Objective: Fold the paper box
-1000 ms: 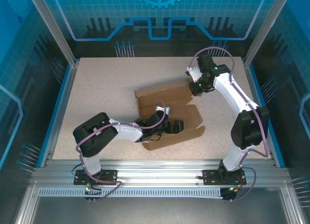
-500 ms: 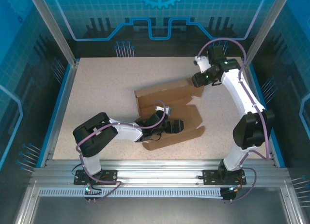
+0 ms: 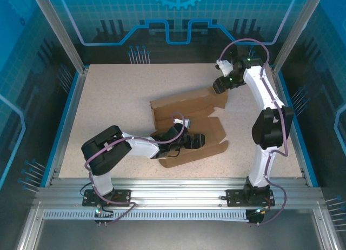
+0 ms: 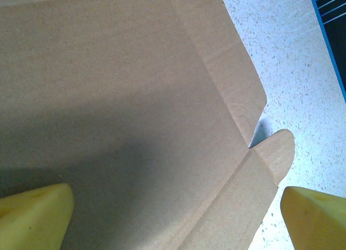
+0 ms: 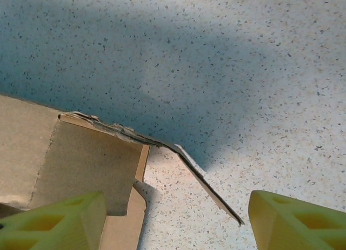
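Left hand spread over the paper box (perhaps touching); right hand spread by its corner.

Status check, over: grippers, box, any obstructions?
Left gripper open over the box, on its flat near flap. Right gripper open at the raised far-right corner flap. Box partly folded on the table; no obstacles seen.
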Motion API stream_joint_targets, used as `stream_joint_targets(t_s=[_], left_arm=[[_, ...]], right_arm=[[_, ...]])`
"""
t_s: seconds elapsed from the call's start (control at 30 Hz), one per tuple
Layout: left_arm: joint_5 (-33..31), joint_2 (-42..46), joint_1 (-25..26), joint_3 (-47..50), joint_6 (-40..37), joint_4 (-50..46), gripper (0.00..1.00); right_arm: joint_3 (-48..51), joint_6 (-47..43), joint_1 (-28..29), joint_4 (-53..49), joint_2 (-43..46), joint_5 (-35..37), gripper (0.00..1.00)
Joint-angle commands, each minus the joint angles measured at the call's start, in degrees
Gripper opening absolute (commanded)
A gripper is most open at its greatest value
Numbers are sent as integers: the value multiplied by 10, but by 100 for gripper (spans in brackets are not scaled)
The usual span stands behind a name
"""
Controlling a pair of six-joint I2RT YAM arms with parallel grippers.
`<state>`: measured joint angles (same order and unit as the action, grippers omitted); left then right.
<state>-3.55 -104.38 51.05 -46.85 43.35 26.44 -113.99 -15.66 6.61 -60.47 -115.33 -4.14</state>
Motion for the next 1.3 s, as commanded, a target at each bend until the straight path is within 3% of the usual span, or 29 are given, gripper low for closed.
stream_joint_targets(t_s=[0.0,0.23,0.5,0.97,1.27], left_arm=[[30,-40,-1,12,20,-77,99],[30,-41,-1,11,23,-79,99],[30,-43,-1,6,22,-84,99],[27,-41,0,10,23,-81,99],[20,-45,4,-11,23,-110,99]], right_arm=[[-31,-23,-9,-19,-23,-24,69],[-19,-32,-9,-9,-40,-33,60],[17,-33,-8,3,-21,-38,29],[74,-20,-9,23,18,-43,9],[128,-7,20,32,70,-32,4]])
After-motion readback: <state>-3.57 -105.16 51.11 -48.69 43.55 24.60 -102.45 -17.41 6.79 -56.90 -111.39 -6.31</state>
